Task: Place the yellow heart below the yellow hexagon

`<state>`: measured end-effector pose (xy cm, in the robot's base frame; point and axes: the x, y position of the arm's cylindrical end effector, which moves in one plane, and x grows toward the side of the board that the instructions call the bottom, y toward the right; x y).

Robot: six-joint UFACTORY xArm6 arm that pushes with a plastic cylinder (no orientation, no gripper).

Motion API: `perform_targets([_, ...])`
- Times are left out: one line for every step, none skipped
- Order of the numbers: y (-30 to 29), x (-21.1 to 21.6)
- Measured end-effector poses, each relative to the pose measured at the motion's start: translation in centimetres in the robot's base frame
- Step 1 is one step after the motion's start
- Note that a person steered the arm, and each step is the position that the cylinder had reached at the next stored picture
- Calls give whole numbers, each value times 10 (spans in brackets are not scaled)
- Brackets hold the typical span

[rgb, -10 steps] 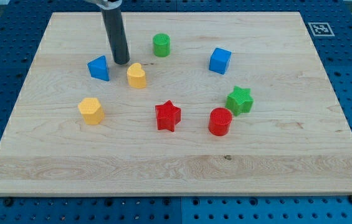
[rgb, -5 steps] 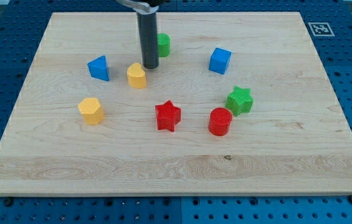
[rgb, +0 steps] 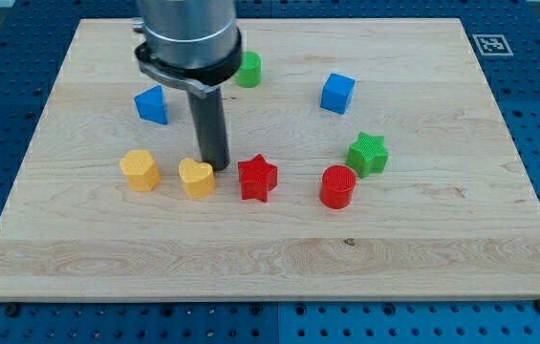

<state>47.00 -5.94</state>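
Your tip [rgb: 216, 168] sits touching the yellow heart [rgb: 196, 178], at its upper-right edge. No fingers on this rig, so no open/closed state to tell. Heart lies on the table [rgb: 270, 258] just right of the yellow hexagon [rgb: 140, 170], approx. level w/ it, not below. Red star [rgb: 257, 178] is just right of heart.
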Motion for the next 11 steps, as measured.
perform_targets([37, 1])
perform_targets([55, 23])
perform_targets([55, 40])
perform_targets([40, 41])
perform_targets([20, 32])
perform_targets([8, 10])
perform_targets([-3, 17])
perform_targets([-4, 48])
perform_targets([-4, 68])
perform_targets([-4, 68])
perform_targets([-5, 56])
